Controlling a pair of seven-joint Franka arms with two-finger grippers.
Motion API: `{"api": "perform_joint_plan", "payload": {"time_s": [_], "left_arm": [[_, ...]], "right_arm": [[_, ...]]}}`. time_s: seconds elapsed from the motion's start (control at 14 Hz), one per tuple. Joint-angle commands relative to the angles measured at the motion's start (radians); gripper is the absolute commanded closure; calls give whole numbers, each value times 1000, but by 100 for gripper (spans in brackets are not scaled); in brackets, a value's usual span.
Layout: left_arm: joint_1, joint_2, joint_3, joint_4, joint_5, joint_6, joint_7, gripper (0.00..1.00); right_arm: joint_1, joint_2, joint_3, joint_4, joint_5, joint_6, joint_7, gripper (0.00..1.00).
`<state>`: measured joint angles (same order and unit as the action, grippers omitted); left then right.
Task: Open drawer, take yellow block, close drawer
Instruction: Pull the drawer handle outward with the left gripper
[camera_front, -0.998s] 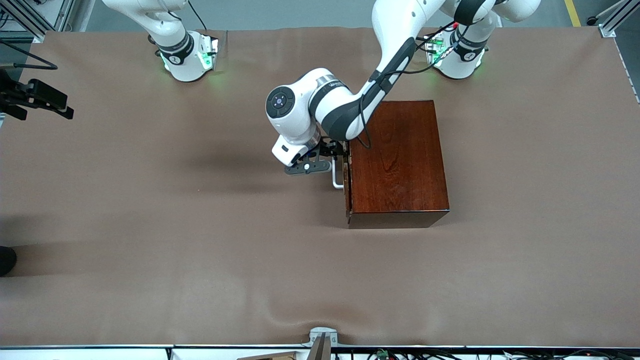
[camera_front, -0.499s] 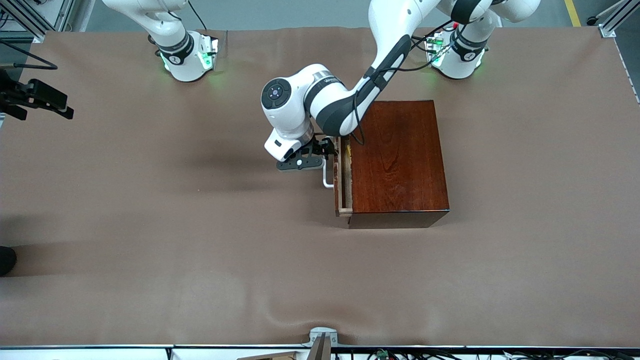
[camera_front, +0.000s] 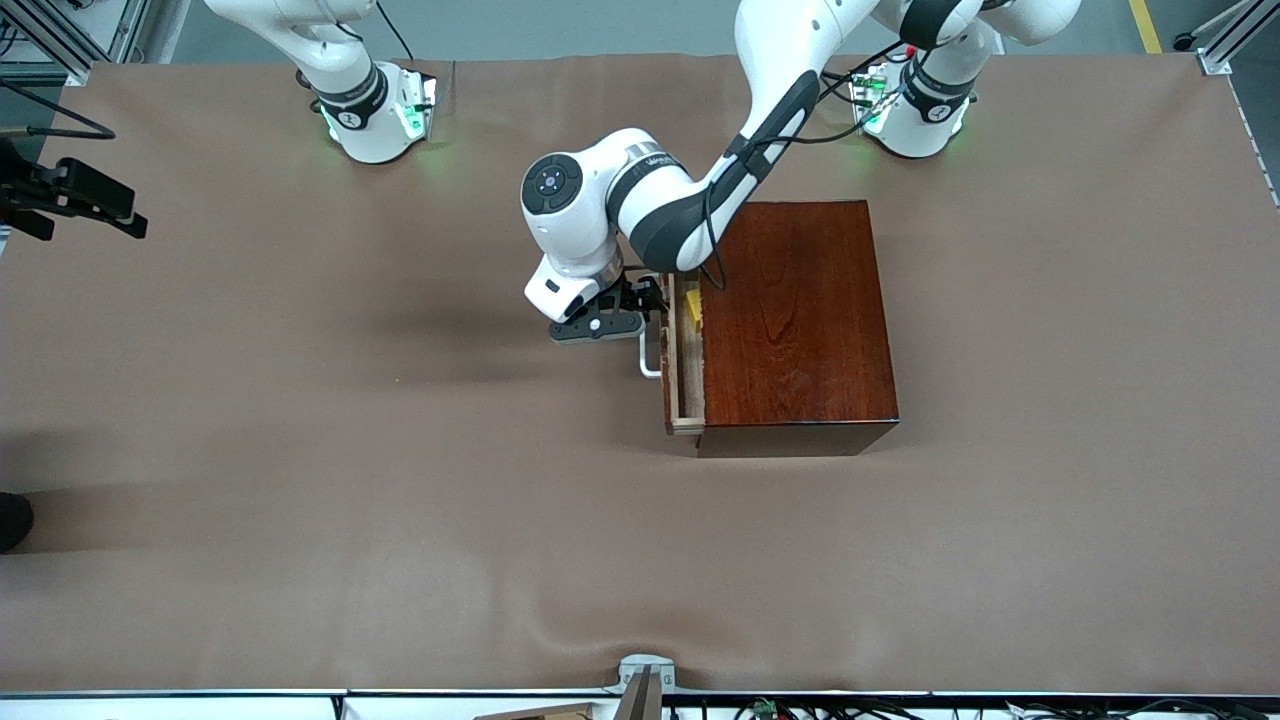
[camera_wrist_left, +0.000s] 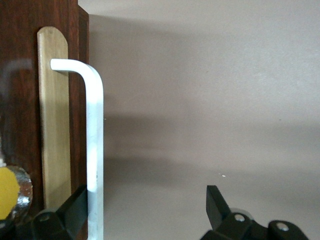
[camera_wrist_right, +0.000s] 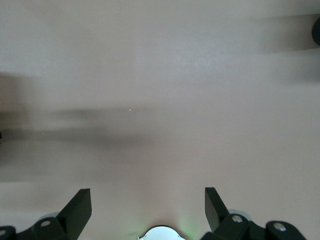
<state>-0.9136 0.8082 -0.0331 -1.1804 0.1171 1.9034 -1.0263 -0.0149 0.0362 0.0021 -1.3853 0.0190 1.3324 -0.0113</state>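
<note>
The drawer (camera_front: 685, 372) stands pulled a little way out of the mahogany box (camera_front: 795, 320), toward the right arm's end of the table. The yellow block (camera_front: 693, 307) lies in the drawer, half under the box's top; a bit of it shows in the left wrist view (camera_wrist_left: 7, 192). My left gripper (camera_front: 645, 308) is open at the white handle (camera_front: 648, 358). In the left wrist view the gripper (camera_wrist_left: 147, 202) has one finger (camera_wrist_left: 75, 207) between the handle bar (camera_wrist_left: 94, 140) and the drawer front (camera_wrist_left: 20, 50). My right gripper (camera_wrist_right: 147, 202) is open and empty over bare table, and waits.
The brown table cloth (camera_front: 400, 480) lies bare on every side of the box. A black fixture (camera_front: 70, 195) juts in at the right arm's end of the table. The arm bases (camera_front: 375, 115) stand at the table's edge farthest from the front camera.
My left gripper has moved toward the right arm's end with the handle. The drawer has slid out from nearly shut, and the yellow block has come into view.
</note>
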Motion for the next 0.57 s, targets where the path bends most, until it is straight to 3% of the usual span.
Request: {"api": "perform_joint_plan", "payload": {"time_s": [0.0,0.5], "left_arm": [[-8,34,-4,39,-5,51,-24,0],[-8,54,-7,67,-19,75,-40,0]], "right_arm": [[-7,-16,6,-15,-5,2,-6,0],[-7,-16,4,-15,-5,2,-6,0]]}}
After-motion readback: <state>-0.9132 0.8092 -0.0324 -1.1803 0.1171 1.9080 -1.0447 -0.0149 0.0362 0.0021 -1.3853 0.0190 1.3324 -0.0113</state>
